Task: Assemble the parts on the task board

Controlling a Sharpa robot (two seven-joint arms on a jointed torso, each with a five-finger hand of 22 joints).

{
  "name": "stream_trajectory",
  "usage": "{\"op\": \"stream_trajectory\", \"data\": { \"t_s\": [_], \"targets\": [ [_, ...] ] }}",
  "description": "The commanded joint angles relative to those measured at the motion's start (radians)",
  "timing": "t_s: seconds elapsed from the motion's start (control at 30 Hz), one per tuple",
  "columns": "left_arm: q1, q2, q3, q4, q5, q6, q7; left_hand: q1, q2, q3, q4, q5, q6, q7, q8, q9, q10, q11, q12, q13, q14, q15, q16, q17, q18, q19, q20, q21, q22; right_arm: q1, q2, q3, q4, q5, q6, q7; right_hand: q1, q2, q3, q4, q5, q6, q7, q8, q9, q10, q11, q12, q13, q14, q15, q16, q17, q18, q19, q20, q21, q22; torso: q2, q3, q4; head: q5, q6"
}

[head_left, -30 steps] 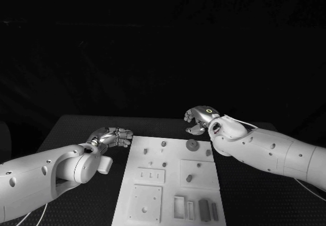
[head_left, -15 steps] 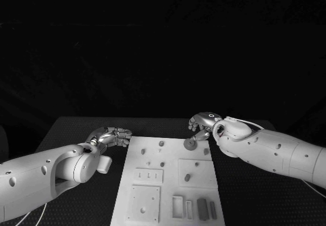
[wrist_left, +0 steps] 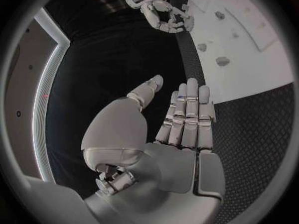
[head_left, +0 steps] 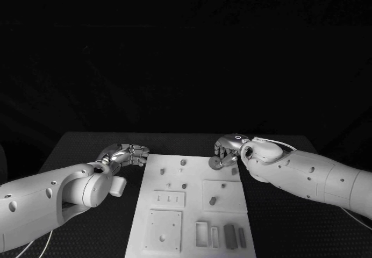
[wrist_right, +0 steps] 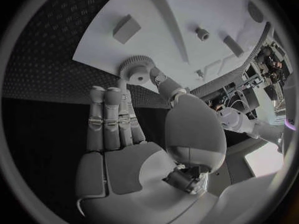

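Head view: the right hand (head_left: 229, 146) sits at the far right corner of the task board (head_left: 194, 209), its fingers (wrist_right: 113, 115) open around a toothed gear (wrist_right: 136, 72) at the board's edge. The left hand (head_left: 126, 155) hovers above the desk (head_left: 77, 156) just beside the board's far left corner, fingers extended together, holding nothing.

We are looking at a robot lab or test cell. A black table (head_left: 93, 145) with a dimpled mat is carrying a white task board (head_left: 194, 215) drilled with pegs and slots. Darkness is surrounding the bench, while the right wrist view is showing racks of equipment (wrist_right: 239, 92) standing behind it.
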Motion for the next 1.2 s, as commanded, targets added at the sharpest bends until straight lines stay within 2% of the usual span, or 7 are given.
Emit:
{"op": "stream_trajectory", "data": {
  "t_s": [0.03, 0.3, 0.37, 0.47, 0.7, 0.9, 1.2],
  "targets": [
    [0.001, 0.002, 0.001, 0.001, -0.002, 0.015, 0.008, -0.006, 0.001, 0.005, -0.002, -0.004, -0.006, 0.002, -0.001, 0.001, -0.006, -0.001, -0.005, 0.002, 0.007, 0.002, -0.007, 0.001, 0.015, -0.008, 0.002, 0.006, 0.018, -0.002, 0.002, 0.0, 0.0, -0.022, 0.029, 0.014, 0.012, 0.002, -0.015, 0.004, 0.0, -0.001, 0.0, 0.006, -0.002, 0.014, -0.012, 0.028, 0.051, 0.0, -0.014, 0.008, -0.006, 0.029, 0.0, -0.002, 0.005, 0.014, -0.001, -0.0015, -0.0013, 0.002, -0.003],
    [0.001, 0.004, 0.001, -0.001, -0.002, 0.016, 0.007, -0.007, 0.001, 0.006, -0.002, -0.005, -0.006, 0.002, -0.001, 0.002, -0.006, -0.001, -0.006, 0.002, 0.007, 0.002, -0.007, 0.002, 0.015, -0.008, 0.002, 0.006, 0.018, -0.006, 0.004, 0.0, -0.004, -0.022, 0.035, 0.022, 0.032, 0.001, -0.029, 0.027, -0.001, 0.003, -0.001, 0.013, -0.006, -0.022, -0.043, 0.185, 0.39, 0.003, -0.045, 0.05, -0.016, 0.029, 0.016, -0.011, 0.022, 0.018, -0.001, -0.0013, -0.0002, 0.002, -0.002],
    [0.001, 0.004, 0.001, -0.002, -0.002, 0.016, 0.007, -0.007, 0.001, 0.006, -0.002, -0.005, -0.006, 0.002, -0.001, 0.002, -0.006, -0.001, -0.006, 0.002, 0.007, 0.002, -0.007, 0.002, 0.015, -0.008, 0.002, 0.006, 0.018, -0.008, 0.005, 0.0, -0.005, -0.022, 0.032, 0.023, 0.038, 0.004, -0.024, 0.034, -0.002, 0.008, -0.004, 0.016, -0.007, -0.056, -0.051, 0.255, 0.542, 0.0, -0.055, 0.071, -0.015, 0.029, 0.016, -0.016, 0.036, 0.019, -0.001, -0.0014, -0.0009, 0.003, -0.004],
    [0.001, 0.005, 0.001, -0.003, -0.002, 0.017, 0.006, -0.007, 0.001, 0.006, -0.002, -0.005, -0.007, 0.002, -0.001, 0.002, -0.006, -0.001, -0.006, 0.002, 0.007, 0.002, -0.007, 0.002, 0.015, -0.008, 0.002, 0.006, 0.018, -0.009, 0.007, 0.0, -0.01, -0.021, 0.036, 0.024, 0.043, 0.007, -0.015, 0.046, -0.003, 0.013, -0.008, 0.02, -0.007, -0.124, -0.06, 0.407, 0.669, -0.007, -0.061, 0.116, 0.0, 0.029, 0.018, -0.022, 0.07, 0.022, -0.001, -0.0011, -0.0015, 0.004, -0.004],
    [0.001, 0.005, 0.001, -0.004, -0.002, 0.017, 0.006, -0.008, 0.001, 0.006, -0.002, -0.005, -0.007, 0.002, -0.001, 0.002, -0.006, -0.001, -0.006, 0.002, 0.007, 0.002, -0.008, 0.002, 0.015, -0.008, 0.003, 0.006, 0.018, -0.014, 0.009, 0.0, -0.017, -0.02, 0.05, 0.031, 0.067, 0.029, 0.034, 0.06, -0.001, 0.034, -0.008, 0.032, -0.002, -0.164, -0.064, 0.534, 0.737, -0.016, -0.063, 0.148, 0.004, 0.029, 0.009, -0.028, 0.103, 0.021, 0.0, -0.0005, -0.0016, 0.003, -0.006],
    [0.001, 0.006, 0.001, -0.005, -0.002, 0.018, 0.005, -0.009, 0.002, 0.006, -0.001, -0.005, -0.007, 0.002, -0.001, 0.002, -0.006, -0.001, -0.006, 0.002, 0.007, 0.003, -0.008, 0.003, 0.015, -0.008, 0.003, 0.006, 0.018, -0.019, 0.011, 0.0, -0.02, -0.017, 0.054, 0.038, 0.085, 0.034, 0.087, 0.072, -0.002, 0.046, -0.007, 0.035, -0.002, -0.175, -0.065, 0.59, 0.751, -0.021, -0.064, 0.18, 0.018, 0.029, 0.007, -0.03, 0.128, 0.021, -0.001, 0.0001, -0.0019, 0.002, -0.006],
    [0.001, 0.006, 0.001, -0.004, -0.002, 0.018, 0.004, -0.009, 0.002, 0.006, -0.001, -0.005, -0.007, 0.002, -0.002, 0.002, -0.007, -0.001, -0.006, 0.002, 0.007, 0.003, -0.008, 0.003, 0.015, -0.008, 0.003, 0.007, 0.018, -0.024, 0.017, -0.001, -0.03, -0.017, 0.071, 0.039, 0.095, 0.041, 0.121, 0.073, -0.002, 0.063, -0.004, 0.039, -0.002, -0.186, -0.062, 0.634, 0.754, -0.026, -0.062, 0.206, 0.032, 0.029, 0.005, -0.033, 0.153, 0.021, -0.001, 0.0001, -0.0008, 0.001, -0.011]
  ]
}}
